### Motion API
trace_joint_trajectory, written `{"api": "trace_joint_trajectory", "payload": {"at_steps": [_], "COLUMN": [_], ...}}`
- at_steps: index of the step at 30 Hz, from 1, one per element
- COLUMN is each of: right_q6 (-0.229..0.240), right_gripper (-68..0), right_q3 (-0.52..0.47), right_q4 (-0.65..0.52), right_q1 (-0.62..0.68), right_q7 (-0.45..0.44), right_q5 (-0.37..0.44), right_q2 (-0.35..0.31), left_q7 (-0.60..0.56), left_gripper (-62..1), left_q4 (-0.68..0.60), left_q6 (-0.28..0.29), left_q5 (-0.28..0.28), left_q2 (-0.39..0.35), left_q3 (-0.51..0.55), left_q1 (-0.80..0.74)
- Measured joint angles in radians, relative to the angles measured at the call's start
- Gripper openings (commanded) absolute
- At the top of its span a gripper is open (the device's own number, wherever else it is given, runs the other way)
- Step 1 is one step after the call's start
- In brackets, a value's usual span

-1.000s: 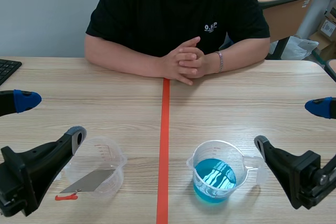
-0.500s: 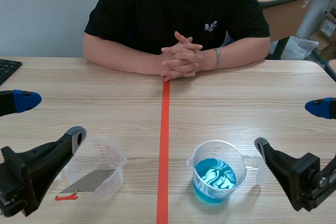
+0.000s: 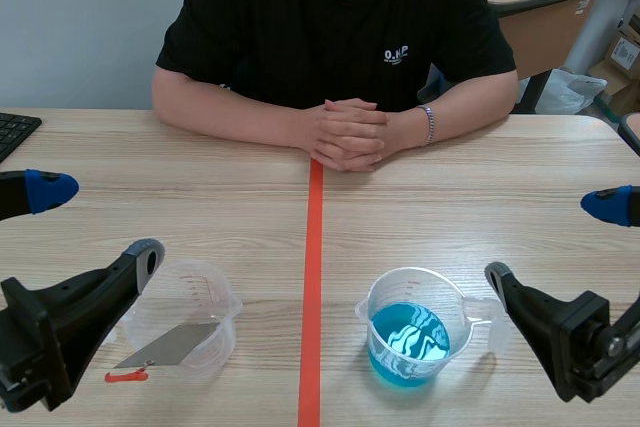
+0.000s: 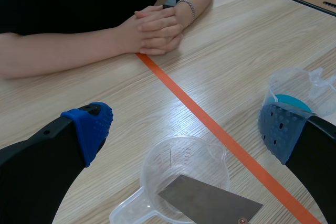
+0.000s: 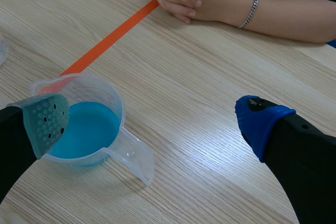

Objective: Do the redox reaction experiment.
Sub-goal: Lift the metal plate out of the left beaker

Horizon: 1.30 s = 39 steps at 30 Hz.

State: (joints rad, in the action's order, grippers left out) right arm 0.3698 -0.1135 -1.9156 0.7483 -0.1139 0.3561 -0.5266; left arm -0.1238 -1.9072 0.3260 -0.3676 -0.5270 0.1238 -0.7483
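1. Lower left of the scene view: left gripper (image 3: 95, 227), fingers spread wide, nothing between them. Arm cut off by the frame edge.
2. Just beside its nearer finger: clear measuring cup (image 3: 185, 312), upright on the table (image 3: 220, 207). Inside, a grey metal sheet (image 3: 172, 345), tilted, one corner out over the rim. Small red tag (image 3: 125, 377) by that corner; tied on or lying loose, cannot tell. Printed scale on the cup wall too faint to read.
3. Lower right: right gripper (image 3: 550, 237), fingers likewise wide apart, gripping nothing. Wrist cut off at the frame corner.
4. Lower centre, just right of the orange tape line (image 3: 312, 277): second cup (image 3: 412, 297), upright, partly filled with blue liquid (image 3: 408, 339). Handle toward the right gripper, near its lower finger, apart from it. From the right wrist, grey-green pad overlapping the cup rim, part of the wall hidden behind it.
5. Top centre: person's clasped hands (image 3: 350, 132) resting at the far end of the tape line, bracelet (image 3: 428, 124) on one wrist. Head out of frame.
6. Upper left edge: keyboard (image 3: 15, 132), only a corner visible.
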Motion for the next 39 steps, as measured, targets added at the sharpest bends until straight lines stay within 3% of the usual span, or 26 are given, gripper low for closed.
{"api": "trace_joint_trajectory", "payload": {"at_steps": [9,21,26,30,36,39], "right_q6": [0.000,0.000,0.002,0.012,0.019,0.020], "right_gripper": [0.4,0.4,0.4,0.4,0.4,0.4], "right_q3": [0.000,0.000,0.000,0.015,0.113,0.171], "right_q4": [0.000,0.000,0.000,0.000,0.000,0.000], "right_q1": [0.000,0.000,0.000,0.000,-0.029,-0.075], "right_q7": [-0.016,-0.032,-0.080,-0.126,-0.149,-0.151], "right_q5": [0.000,-0.019,-0.060,-0.107,-0.158,-0.175], "right_q2": [0.000,0.000,0.000,-0.008,-0.038,-0.058], "left_q7": [-0.002,-0.030,-0.015,-0.002,0.006,-0.005], "left_gripper": [-1.1,-1.1,-1.1,-1.1,-1.1,-1.1], "left_q4": [0.000,0.000,0.001,0.045,0.193,0.248], "left_q6": [-0.005,-0.028,-0.117,-0.134,-0.135,-0.135], "left_q5": [0.000,0.000,0.000,0.000,0.001,0.031], "left_q2": [0.000,-0.008,-0.008,-0.005,0.085,0.137], "left_q3": [0.017,0.252,0.263,0.263,0.263,0.249], "left_q1": [-0.016,-0.281,-0.398,-0.445,-0.462,-0.462]}}
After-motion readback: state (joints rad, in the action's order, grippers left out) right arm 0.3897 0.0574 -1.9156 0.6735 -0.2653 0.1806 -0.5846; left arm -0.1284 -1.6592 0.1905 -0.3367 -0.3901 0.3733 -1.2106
